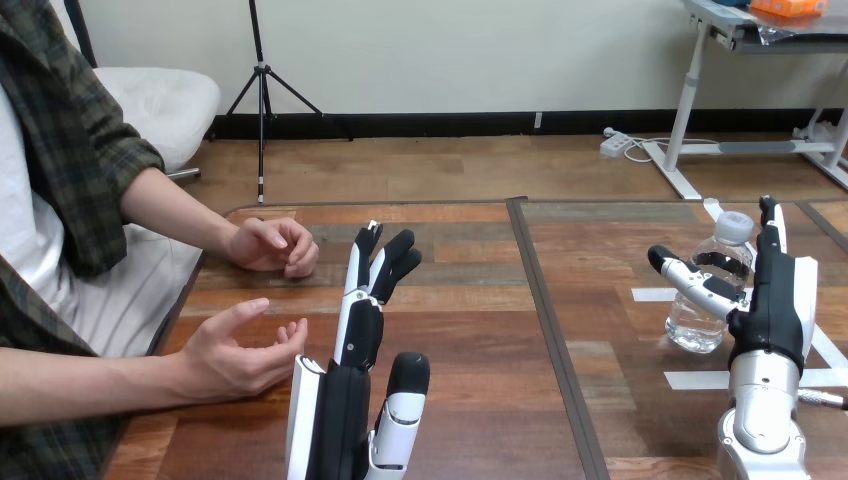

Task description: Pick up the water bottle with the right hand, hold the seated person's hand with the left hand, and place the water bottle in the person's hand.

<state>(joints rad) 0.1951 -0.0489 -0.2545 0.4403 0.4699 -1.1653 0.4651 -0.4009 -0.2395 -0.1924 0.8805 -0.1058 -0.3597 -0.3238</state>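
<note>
water bottle (708, 300): small, clear plastic, soft rounded shoulders, white screw cap (737, 223) on top. it stands upright on the table (470, 300), far right, beside strips of white tape (690, 380). the see-through wall shows the wood behind it, and the base catches light.

right hand (775, 310): stands edge-on just right of the bottle, black palm w/ hard white shell on the back. fingers (769, 225) point straight up next to the cap, and the thumb (685, 275) is stretched out leftward across the front of the bottle. hand is spread wide, nothing clamped. the bottle sits in the gap btwn thumb and fingers; can't tell if the thumb touches it. silver forearm (762, 410) below, smooth metal.

left hand (355, 335): mid-left of the table, fingers about straight, pointing away from the robot, thumb (405, 385) out to the side. it's open w/ nothing in it.

person's near hand (240, 350): comes in from the view's left, palm turned up-ish, fingers loosely curled, tips just beside the left hand's white edge. can't tell if they touch.

person's far hand (272, 245): rests at the table's far-left corner, fingers loosely folded, empty.

table top: plank-pattern wood, brown and grey tones, matte, w/ a dark strip (548, 310) running front to back btwn the two halves.
</note>
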